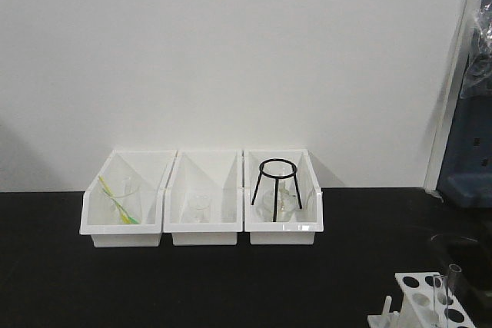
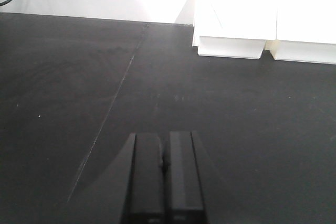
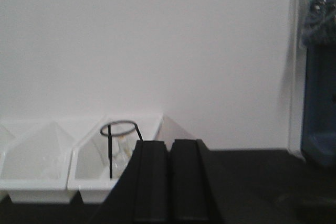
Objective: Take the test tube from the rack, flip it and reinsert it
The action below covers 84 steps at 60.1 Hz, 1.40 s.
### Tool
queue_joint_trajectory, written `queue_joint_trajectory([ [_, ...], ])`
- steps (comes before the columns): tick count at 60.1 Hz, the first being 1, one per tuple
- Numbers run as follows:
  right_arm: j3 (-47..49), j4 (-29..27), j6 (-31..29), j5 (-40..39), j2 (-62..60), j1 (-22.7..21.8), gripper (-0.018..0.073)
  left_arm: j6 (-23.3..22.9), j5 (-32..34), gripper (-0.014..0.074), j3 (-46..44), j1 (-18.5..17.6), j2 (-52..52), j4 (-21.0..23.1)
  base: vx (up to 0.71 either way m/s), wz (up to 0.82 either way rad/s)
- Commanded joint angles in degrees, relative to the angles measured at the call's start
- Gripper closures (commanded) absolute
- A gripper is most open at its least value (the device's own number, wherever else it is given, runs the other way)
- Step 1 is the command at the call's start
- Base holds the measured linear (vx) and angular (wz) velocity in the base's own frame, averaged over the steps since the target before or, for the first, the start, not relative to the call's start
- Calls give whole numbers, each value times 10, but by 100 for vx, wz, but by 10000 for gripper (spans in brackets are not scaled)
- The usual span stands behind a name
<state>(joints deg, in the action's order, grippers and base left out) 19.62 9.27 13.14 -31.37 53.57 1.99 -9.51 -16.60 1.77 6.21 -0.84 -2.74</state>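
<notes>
The white rack (image 1: 427,291) sits at the bottom right corner of the front view, partly cut off by the frame. The clear test tube (image 1: 447,291) stands upright in one of its holes and rises above the top plate. Neither gripper shows in the front view. My left gripper (image 2: 164,145) is shut and empty over bare black table. My right gripper (image 3: 169,148) is shut and empty, held above the table and facing the bins. The rack and tube do not show in either wrist view.
Three white bins stand in a row against the back wall: the left one (image 1: 123,228) holds a glass beaker with yellow-green sticks, the middle one (image 1: 204,230) small glassware, the right one (image 1: 283,230) a black tripod ring stand (image 1: 276,183). Blue equipment (image 1: 469,144) stands at the far right.
</notes>
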Motion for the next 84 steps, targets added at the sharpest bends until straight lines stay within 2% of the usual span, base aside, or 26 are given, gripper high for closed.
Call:
queue_joint_trajectory([
  [1,14,5,2,135,-84,-1,574,0,50,603,1,-2,-2,2,0,0],
  [6,14,9,-7,215,-142,-1,572,0,50,603,1,-2,-2,2,0,0],
  [16,14,9,-13,266,-220,-1,571,0,50,603,1,-2,-2,2,0,0],
  [50,10,13,-25,278,-262,-1,571,0,50,603,1,-2,-2,2,0,0],
  [61,-115,-5,-50,278,-373,-1,571,0,50,603,1,-2,-2,2,0,0],
  [69,-216,-53,-77,278,-487,-1,571,0,50,603,1,-2,-2,2,0,0],
  [74,-212,-57,-87,332,-544,-2,571,0,50,603,1,-2,-2,2,0,0],
  [84,-214,-56,-94,318,-546,-1,571,0,50,603,1,-2,-2,2,0,0],
])
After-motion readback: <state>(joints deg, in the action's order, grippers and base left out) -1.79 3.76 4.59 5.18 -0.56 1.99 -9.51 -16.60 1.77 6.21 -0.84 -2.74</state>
